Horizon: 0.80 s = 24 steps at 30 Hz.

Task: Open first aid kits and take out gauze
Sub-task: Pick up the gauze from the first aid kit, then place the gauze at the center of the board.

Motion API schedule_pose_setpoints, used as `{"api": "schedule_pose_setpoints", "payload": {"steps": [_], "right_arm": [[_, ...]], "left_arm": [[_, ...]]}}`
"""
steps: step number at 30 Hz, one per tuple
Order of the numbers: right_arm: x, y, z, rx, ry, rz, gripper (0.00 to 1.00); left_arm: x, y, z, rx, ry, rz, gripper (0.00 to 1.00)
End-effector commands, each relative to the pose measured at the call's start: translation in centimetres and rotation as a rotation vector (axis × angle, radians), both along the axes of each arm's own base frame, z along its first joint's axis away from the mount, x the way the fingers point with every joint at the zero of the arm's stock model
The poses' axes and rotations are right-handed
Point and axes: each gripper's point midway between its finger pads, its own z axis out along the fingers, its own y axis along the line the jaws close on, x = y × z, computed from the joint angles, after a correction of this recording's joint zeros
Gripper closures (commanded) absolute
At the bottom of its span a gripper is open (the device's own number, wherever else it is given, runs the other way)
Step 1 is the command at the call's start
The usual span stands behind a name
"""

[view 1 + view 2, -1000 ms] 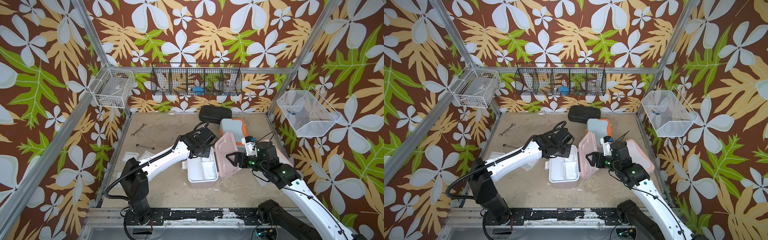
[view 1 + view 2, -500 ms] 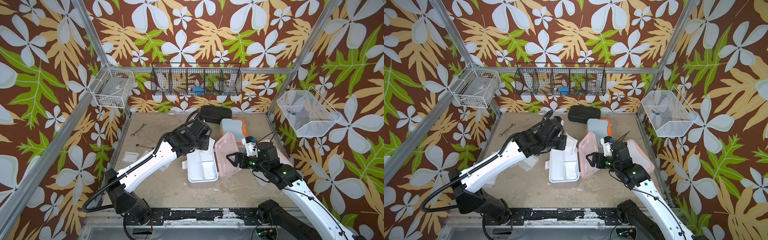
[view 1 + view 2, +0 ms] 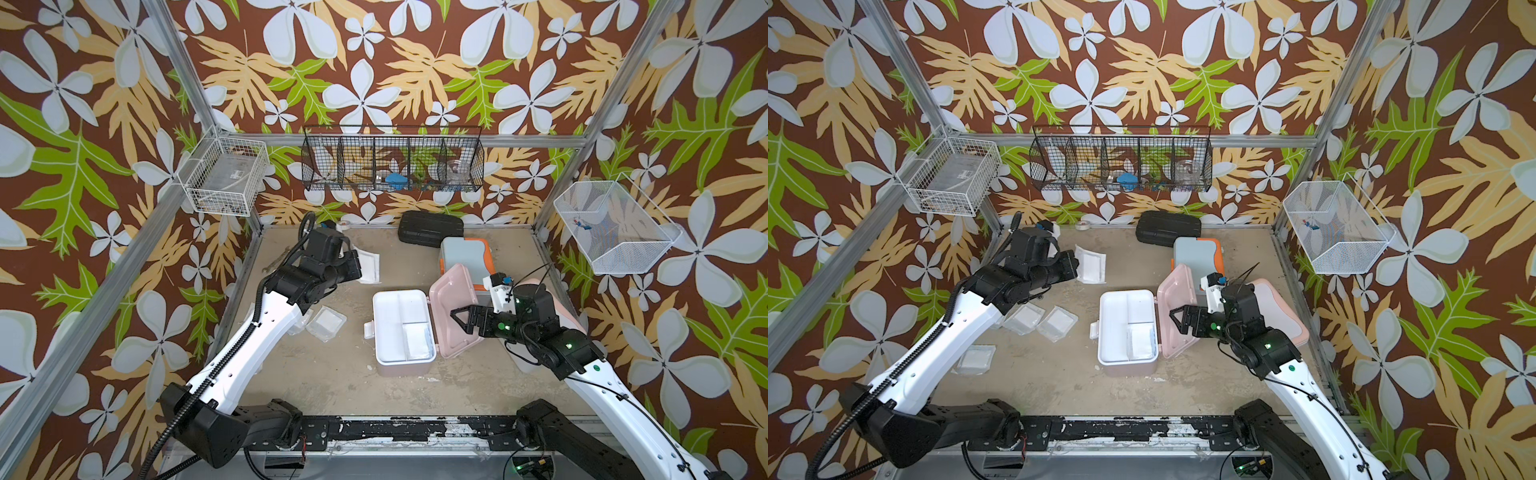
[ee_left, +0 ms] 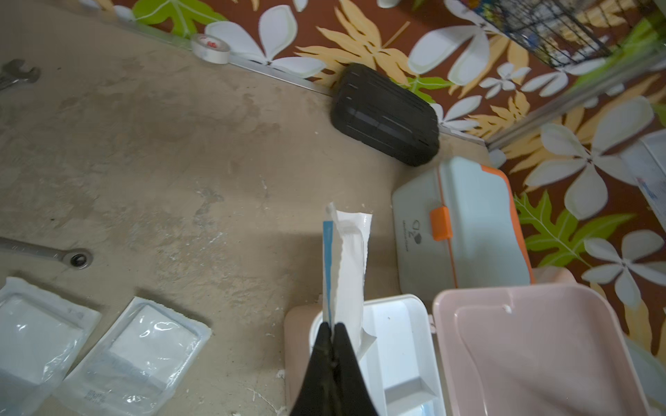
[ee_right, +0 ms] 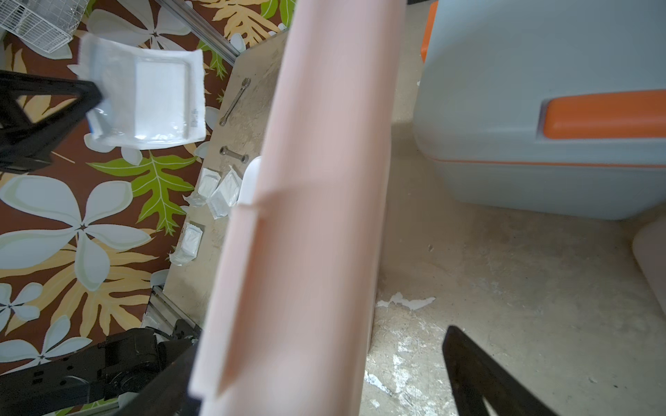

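Observation:
The dusty pink first aid kit (image 3: 455, 311) lies open at mid-table, its lid standing on edge beside its white inner tray (image 3: 399, 307). One gauze packet (image 3: 417, 343) lies in the tray. My right gripper (image 3: 459, 318) is open, and the pink lid (image 5: 306, 216) stands between its jaws. My left gripper (image 4: 333, 329) is shut on a gauze packet (image 4: 347, 266), held in the air at the back left (image 3: 368, 266). Several gauze packets (image 3: 1059, 322) lie on the table at the left. The light blue kit (image 3: 465, 257) is closed. A pale kit with a peach rim (image 3: 1283, 316) sits behind my right arm.
A flat black ribbed case (image 3: 430, 226) lies by the back wall, with a tape roll (image 4: 211, 48) further left along it. Two wrenches (image 4: 47, 254) lie at the left. Wire baskets (image 3: 392, 164) hang on the back and side walls.
My left arm has swung from the open pink kit to the back left, carrying a gauze packet up off the tray. My right gripper has opened wider around the lid.

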Motion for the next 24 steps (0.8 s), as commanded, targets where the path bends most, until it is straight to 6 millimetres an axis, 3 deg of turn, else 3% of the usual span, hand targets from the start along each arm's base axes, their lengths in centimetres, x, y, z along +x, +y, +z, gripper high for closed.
{"api": "schedule_pose_setpoints", "payload": {"steps": [1, 8, 14, 19, 24], "right_arm": [[-0.1, 0.1, -0.1, 0.004, -0.002, 0.010, 0.04], [-0.2, 0.2, 0.2, 0.009, -0.010, 0.016, 0.00], [-0.3, 0.3, 0.3, 0.012, -0.011, 0.027, 0.00], [-0.5, 0.5, 0.2, 0.015, -0.009, 0.042, 0.00], [-0.6, 0.6, 0.1, 0.014, -0.006, 0.052, 0.00]], "left_arm": [[2.5, 0.8, 0.4, -0.192, -0.056, 0.040, 1.00], [7.4, 7.8, -5.1, -0.355, -0.039, 0.334, 1.00], [10.0, 14.3, -10.0, -0.380, -0.001, 0.597, 1.00], [11.0, 18.1, -14.7, -0.403, 0.074, 0.738, 1.00], [10.8, 20.7, -18.1, -0.398, 0.128, 0.822, 1.00]]}}
